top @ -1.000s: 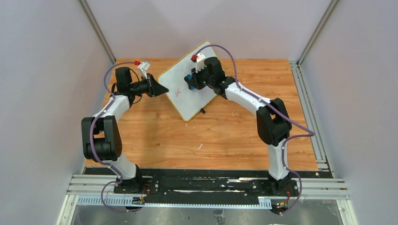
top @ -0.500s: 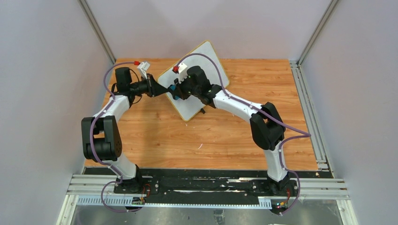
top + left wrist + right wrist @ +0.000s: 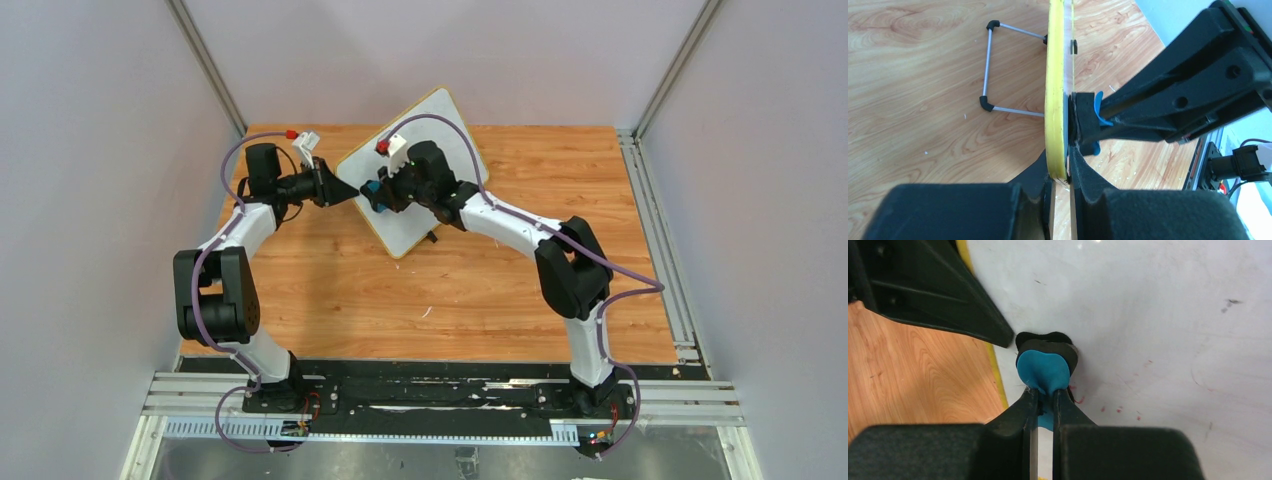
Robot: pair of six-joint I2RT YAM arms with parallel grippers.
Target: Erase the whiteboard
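Note:
The whiteboard [image 3: 405, 225], white with a yellow frame, stands tilted at the back middle of the table. My left gripper [image 3: 352, 192] is shut on its left edge; the left wrist view shows the yellow edge [image 3: 1054, 100] clamped between the fingers. My right gripper [image 3: 378, 192] is shut on the blue eraser [image 3: 1043, 371], pressed against the board face [image 3: 1158, 315] near its left edge, close to the left gripper. Faint red specks [image 3: 1120, 410] remain on the board beside the eraser.
The board's wire stand [image 3: 990, 65] with black feet sticks out behind it onto the wooden table [image 3: 460, 290]. Grey walls enclose the table on three sides. A metal rail [image 3: 680, 300] runs along the right edge.
My right gripper with the eraser has swept left across the board, from its upper middle to the left edge over the red writing. The left gripper has stayed put.

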